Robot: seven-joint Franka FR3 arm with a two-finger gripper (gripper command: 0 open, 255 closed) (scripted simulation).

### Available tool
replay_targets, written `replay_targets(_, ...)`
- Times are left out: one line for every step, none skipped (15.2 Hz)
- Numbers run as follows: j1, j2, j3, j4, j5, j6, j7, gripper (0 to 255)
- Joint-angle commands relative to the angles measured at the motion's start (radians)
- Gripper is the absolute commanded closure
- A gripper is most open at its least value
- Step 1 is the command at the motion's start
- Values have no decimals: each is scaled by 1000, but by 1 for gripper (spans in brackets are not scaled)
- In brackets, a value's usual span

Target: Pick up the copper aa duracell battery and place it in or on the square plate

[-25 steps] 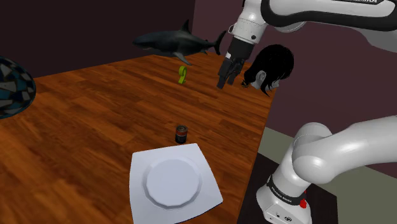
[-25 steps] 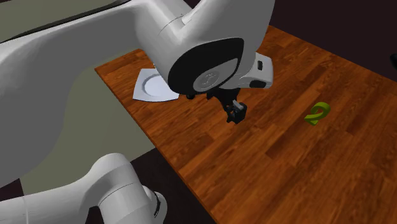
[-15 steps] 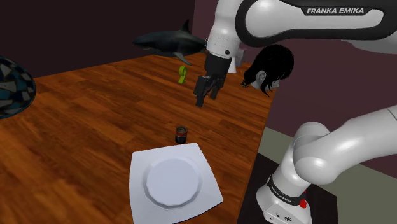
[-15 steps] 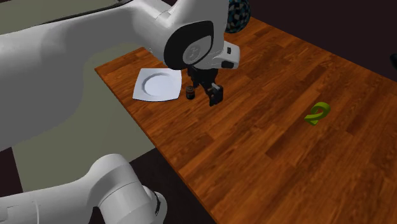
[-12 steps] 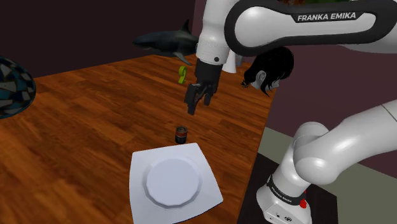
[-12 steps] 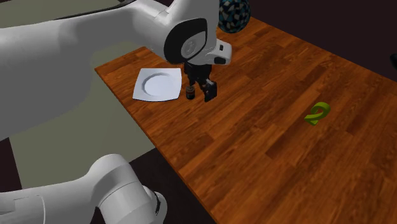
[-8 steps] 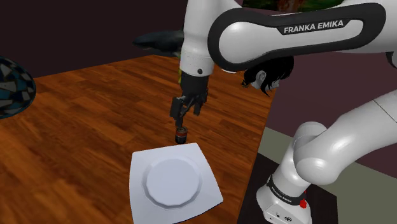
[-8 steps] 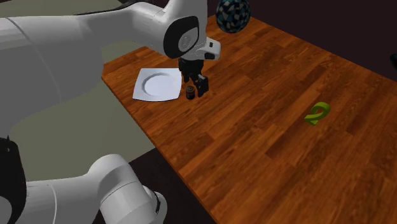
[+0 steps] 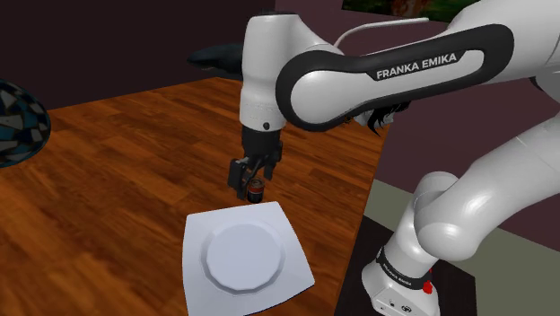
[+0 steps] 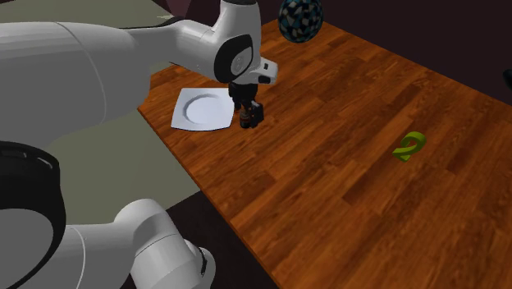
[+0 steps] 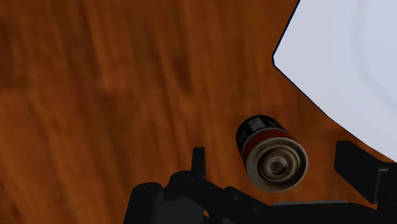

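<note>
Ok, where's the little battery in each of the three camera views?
Shoulder view: battery stands on the table just beyond the white square plate's far edge, at the jaws.
Second exterior view: battery by the plate's right corner, under the jaws.
Wrist view: battery between the open jaws, touching neither, plate close by.
Shared landmark: the plate.
</note>
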Motion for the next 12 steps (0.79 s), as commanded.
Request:
replay_targets(1, 9, 6, -27, 1, 36, 1, 0)
replay_targets(1, 9, 6, -27, 1, 36, 1, 0)
replay_targets(1, 9, 6, -27, 1, 36, 1, 0)
replay_targets(1, 9, 6, -27, 1, 36, 1, 0)
replay_targets(1, 9, 6, -27, 1, 36, 1, 0)
replay_targets(1, 9, 6, -27, 1, 36, 1, 0)
replay_targets(1, 9, 6, -27, 1, 36, 1, 0)
replay_targets(1, 9, 6, -27, 1, 36, 1, 0)
replay_targets(1, 9, 6, -27, 1, 36, 1, 0)
replay_targets(1, 9, 6, -27, 1, 36, 1, 255)
replay_targets(1, 9, 6, -27, 1, 36, 1, 255)
replay_targets(1, 9, 6, -27, 1, 36, 1, 255)
